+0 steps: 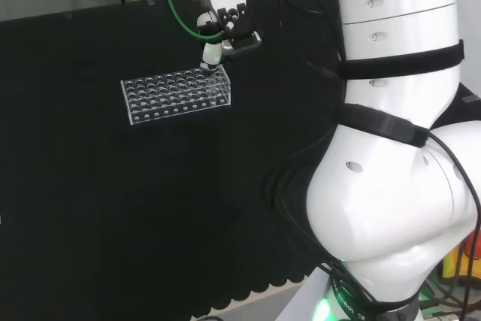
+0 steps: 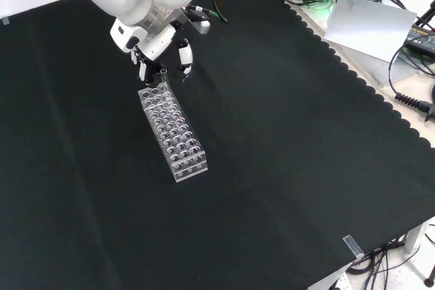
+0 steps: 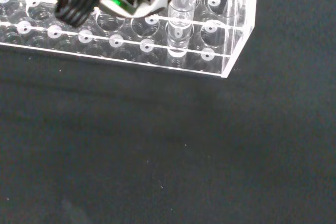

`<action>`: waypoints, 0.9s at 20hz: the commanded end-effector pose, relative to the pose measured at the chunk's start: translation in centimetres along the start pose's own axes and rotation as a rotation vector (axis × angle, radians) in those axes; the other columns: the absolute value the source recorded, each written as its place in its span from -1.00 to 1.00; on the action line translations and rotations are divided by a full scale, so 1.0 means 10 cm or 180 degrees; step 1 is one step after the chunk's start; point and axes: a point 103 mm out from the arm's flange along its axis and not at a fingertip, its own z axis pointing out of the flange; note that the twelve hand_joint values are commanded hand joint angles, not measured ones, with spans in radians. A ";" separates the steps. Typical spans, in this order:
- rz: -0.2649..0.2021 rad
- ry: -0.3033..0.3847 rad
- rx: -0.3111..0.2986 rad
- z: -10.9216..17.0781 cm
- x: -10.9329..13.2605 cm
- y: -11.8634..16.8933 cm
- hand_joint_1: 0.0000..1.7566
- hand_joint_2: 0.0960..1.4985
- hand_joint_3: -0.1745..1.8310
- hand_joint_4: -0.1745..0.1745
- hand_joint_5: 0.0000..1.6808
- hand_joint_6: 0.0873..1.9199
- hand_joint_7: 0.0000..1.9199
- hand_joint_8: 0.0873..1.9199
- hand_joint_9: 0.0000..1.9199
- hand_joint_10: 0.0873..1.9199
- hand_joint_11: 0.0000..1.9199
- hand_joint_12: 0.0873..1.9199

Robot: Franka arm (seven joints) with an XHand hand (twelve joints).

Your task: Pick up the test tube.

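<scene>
one black cloth (image 2: 285,168) bears a clear rack (image 2: 172,134); robot hand (image 2: 163,49) curled, hold unclear.

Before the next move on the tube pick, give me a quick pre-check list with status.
1. Test tube standing in the rack: ok, upright in a hole near one end, seen in the wrist view.
2. Robot hand over that end of the rack: ok in the front and head views.
3. Fingers closed round the tube: cannot tell, the contact is hidden.
4. Rack flat on the black cloth: ok.
5. Other tubes in neighbouring holes: none seen in the wrist view; the rest of the rack, cannot tell.
6. Room to lift straight up: ok, nothing seen above the rack besides the robot hand.
</scene>
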 end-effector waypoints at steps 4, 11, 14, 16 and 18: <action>0.0044 0.0155 0.0020 0.02 0.03 0.07 0.17 -0.29 -0.09 -0.77 -0.06 -0.27 0.48 -0.46 0.38 -0.37 -0.09 0.29; 0.0181 0.0383 -0.0077 0.07 0.06 0.15 0.33 -0.15 -0.22 -1.00 0.18 -0.29 0.64 -0.60 0.63 -0.48 0.23 0.10; 0.0260 0.0601 -0.0248 0.06 0.07 0.15 0.35 0.12 -0.53 -1.00 0.34 -0.28 0.68 -0.63 0.67 -0.50 0.35 0.01; 0.0316 0.0731 -0.0384 0.04 0.08 0.15 0.41 0.05 -0.47 -1.00 0.43 -0.37 0.59 -0.59 0.67 -0.47 0.38 -0.07; 0.0342 0.0749 -0.0440 0.03 0.11 0.15 0.47 -0.14 -0.25 -1.00 0.47 -0.37 0.44 -0.44 0.66 -0.40 0.36 -0.12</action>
